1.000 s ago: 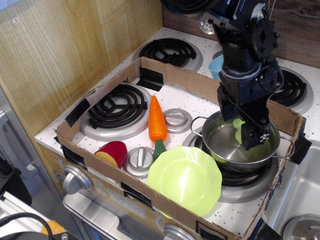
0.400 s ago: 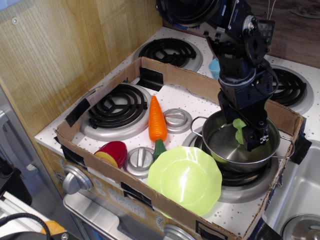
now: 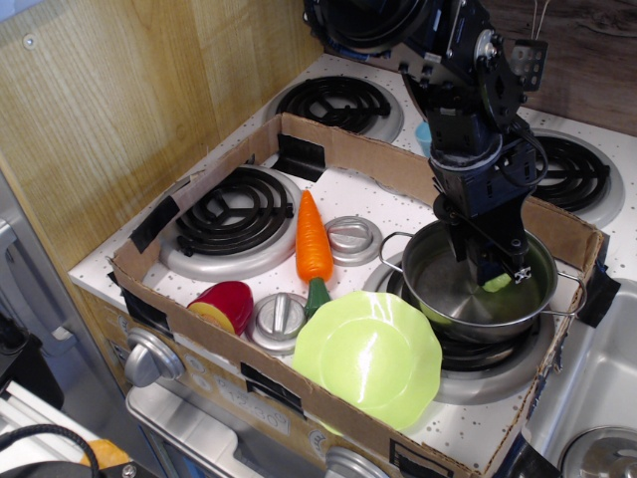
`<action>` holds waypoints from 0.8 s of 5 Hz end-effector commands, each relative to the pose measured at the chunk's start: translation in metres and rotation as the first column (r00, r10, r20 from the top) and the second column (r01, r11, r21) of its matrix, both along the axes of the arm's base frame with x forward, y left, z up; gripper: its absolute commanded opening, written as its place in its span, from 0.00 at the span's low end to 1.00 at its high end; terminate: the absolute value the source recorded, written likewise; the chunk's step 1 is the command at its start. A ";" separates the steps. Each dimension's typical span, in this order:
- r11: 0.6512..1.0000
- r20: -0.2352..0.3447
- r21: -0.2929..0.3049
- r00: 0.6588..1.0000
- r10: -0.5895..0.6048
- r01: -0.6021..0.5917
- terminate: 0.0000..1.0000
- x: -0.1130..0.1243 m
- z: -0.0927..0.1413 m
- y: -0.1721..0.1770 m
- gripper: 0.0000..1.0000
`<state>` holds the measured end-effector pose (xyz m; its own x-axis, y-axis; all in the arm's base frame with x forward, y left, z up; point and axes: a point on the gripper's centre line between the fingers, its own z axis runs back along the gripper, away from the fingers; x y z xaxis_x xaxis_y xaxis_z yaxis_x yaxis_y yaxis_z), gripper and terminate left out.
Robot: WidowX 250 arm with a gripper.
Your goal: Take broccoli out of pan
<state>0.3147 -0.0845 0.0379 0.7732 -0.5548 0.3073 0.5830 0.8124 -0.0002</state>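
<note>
The pan (image 3: pixel 458 299) is a shiny steel pot with wire loop handles, standing on the front right burner inside the cardboard box. My gripper (image 3: pixel 495 271) reaches down into the pan. Only a small pale green bit of the broccoli (image 3: pixel 497 285) shows at the fingertips. The rest is hidden behind the black fingers (image 3: pixel 476 249). The fingers look drawn together on it, and the broccoli is still inside the pan, near its right side.
A lime-green scalloped plate (image 3: pixel 366 357) lies just in front of the pan. A carrot (image 3: pixel 313 242), two silver knobs (image 3: pixel 350 237) and a red and yellow toy (image 3: pixel 225 304) lie left of it. A cardboard box wall (image 3: pixel 418 179) surrounds them. A light blue bowl (image 3: pixel 425 136) stands behind the box.
The arm has shifted slightly left. The broccoli, which showed plainly beside the fingers before, is now mostly covered by them.
</note>
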 end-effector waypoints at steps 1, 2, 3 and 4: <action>1.000 0.021 0.018 1.000 -0.012 0.011 0.00 -0.002 0.024 0.000 0.00; 0.999 0.038 0.045 0.999 0.004 -0.006 0.00 -0.006 0.049 0.012 0.00; 0.990 0.073 0.092 0.992 0.100 -0.107 0.00 -0.006 0.075 0.035 0.00; 0.983 0.124 0.168 0.990 0.059 -0.080 0.00 -0.002 0.092 0.072 0.00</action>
